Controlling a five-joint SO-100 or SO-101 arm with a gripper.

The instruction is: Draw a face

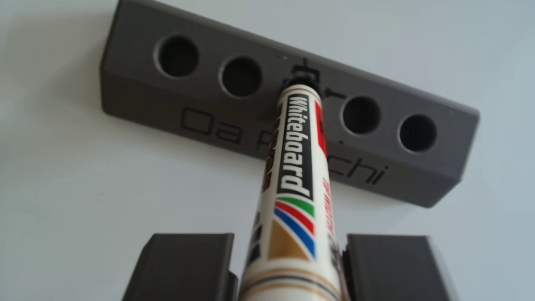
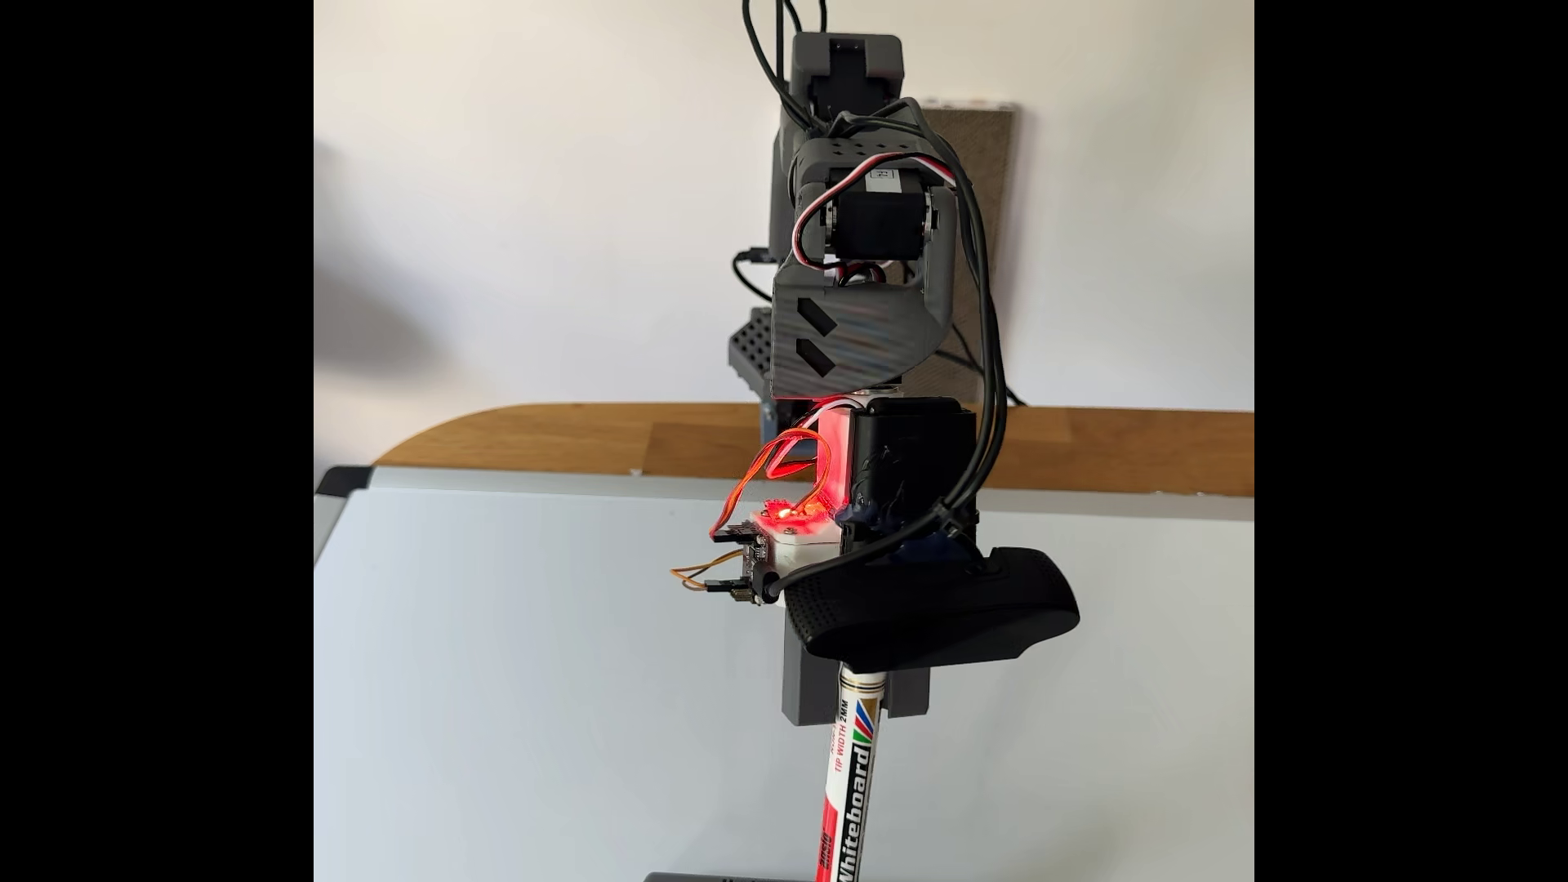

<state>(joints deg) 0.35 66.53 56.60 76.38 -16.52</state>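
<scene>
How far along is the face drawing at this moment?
Done: the gripper has the whiteboard marker between its fingers. In hand: the marker's tip sits at the middle hole of the grey holder, so it is still standing in it, the open gripper only starting to close around it. Left: the drawing itself; the whiteboard shows no lines in the fixed view.

The other view looks closely down the marker [image 1: 292, 185] at the holder [image 1: 202, 121]; the fixed view faces the arm [image 2: 857, 331] frontally, sharing the marker.

Marker [image 1: 295, 185] barrel hides the middle letters engraved on the holder [image 1: 162, 98]; holder [image 2: 721, 876] cut off by the fixed view's bottom edge.
</scene>
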